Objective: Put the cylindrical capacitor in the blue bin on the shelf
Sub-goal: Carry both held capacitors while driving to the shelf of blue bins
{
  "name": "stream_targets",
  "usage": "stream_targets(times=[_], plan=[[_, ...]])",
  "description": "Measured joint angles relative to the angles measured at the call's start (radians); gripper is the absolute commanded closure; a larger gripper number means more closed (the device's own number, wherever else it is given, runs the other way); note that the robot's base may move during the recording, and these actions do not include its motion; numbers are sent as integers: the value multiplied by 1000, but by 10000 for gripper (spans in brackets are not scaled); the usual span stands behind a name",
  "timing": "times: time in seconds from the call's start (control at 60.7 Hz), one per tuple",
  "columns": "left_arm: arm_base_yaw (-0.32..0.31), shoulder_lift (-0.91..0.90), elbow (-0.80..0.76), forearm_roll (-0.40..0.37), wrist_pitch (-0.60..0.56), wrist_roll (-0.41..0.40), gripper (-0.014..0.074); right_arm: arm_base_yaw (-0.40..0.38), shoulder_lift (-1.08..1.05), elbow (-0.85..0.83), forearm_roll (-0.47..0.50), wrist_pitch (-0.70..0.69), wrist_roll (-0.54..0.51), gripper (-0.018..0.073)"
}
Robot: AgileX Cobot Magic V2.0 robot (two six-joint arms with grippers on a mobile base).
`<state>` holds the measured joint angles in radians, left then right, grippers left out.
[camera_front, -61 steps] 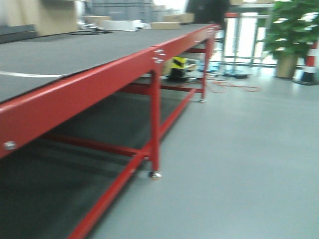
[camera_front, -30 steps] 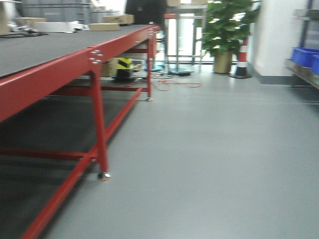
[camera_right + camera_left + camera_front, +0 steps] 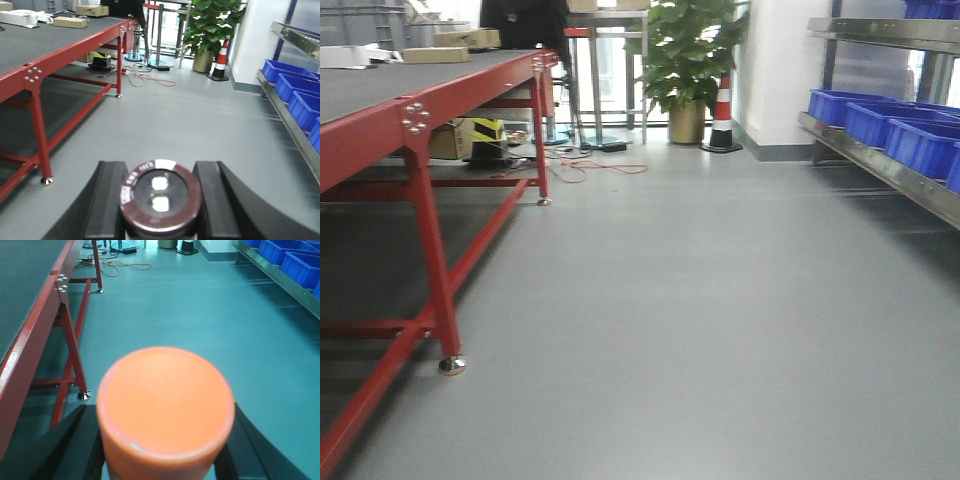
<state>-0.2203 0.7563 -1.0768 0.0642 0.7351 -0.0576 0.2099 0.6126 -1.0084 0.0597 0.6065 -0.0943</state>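
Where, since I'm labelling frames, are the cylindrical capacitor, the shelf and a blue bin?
cylindrical capacitor (image 3: 160, 196): right wrist view, top face.
shelf (image 3: 880, 168): front view, front rail.
blue bin (image 3: 835, 105): front view, front wall.

Grey-topped table (image 3: 380, 85) with cardboard boxes (image 3: 467, 38)

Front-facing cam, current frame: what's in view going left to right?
Left to right: red table → potted plant → traffic cone → blue bins on the shelf.
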Motion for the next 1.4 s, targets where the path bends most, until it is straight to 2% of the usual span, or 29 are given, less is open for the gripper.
stream_targets(times=[1.4], plan=[[0, -2, 1, 0, 0, 0, 708, 0, 0, 0, 0, 0, 0, 702]])
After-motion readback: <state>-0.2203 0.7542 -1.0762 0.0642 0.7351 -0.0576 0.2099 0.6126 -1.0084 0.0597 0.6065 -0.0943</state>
